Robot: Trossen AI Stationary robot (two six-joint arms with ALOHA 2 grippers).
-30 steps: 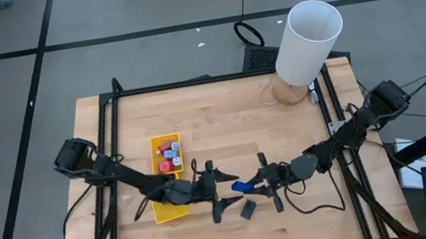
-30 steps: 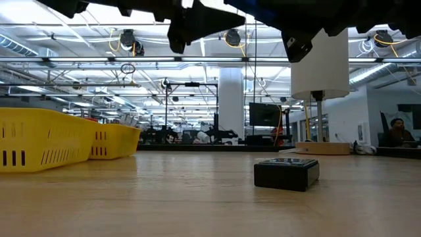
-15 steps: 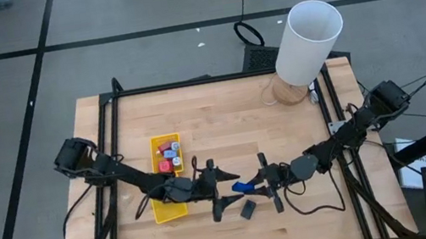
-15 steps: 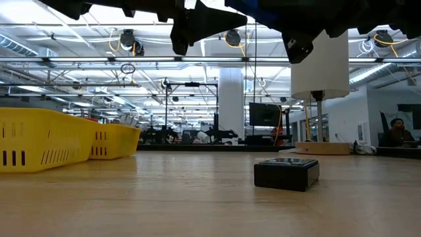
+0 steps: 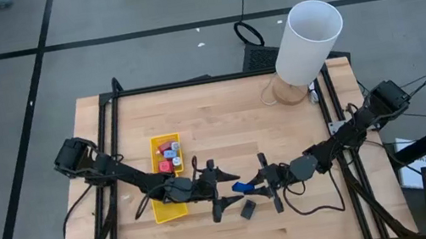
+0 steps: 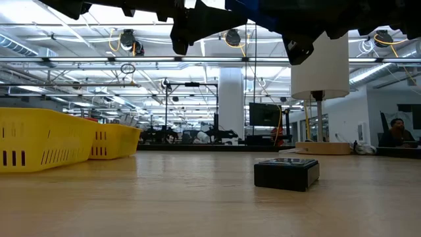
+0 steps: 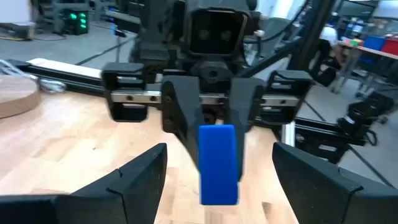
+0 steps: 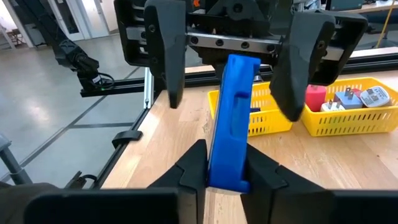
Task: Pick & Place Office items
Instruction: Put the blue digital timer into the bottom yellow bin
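My right gripper (image 5: 255,184) is shut on a blue flat rectangle (image 5: 243,187) above the table's middle, near the front. My left gripper (image 5: 228,190) faces it, open. Its two fingers (image 8: 165,56) stand either side of the blue piece's free end without touching it. A dark grey flat rectangle (image 5: 248,209) lies flat on the wood just below them, also seen in the low view as the dark grey piece (image 6: 287,173). Several small red, blue and pale pieces (image 5: 168,155) lie in the far one of the two yellow baskets (image 5: 171,207). My right gripper pinches the blue rectangle's end nearest it (image 8: 229,171) between its two fingers, one on each side. The fingers reach in level from the table's right and lie along the piece. The piece sticks out toward the left gripper, roughly level and lifted clear of the table.
Two separate yellow baskets lie left of the grippers. A big white cylinder (image 5: 308,40) stands on a wooden base at the far right corner. Black frame rails (image 5: 115,152) run along the table's sides. Bare wood lies near the front edge.
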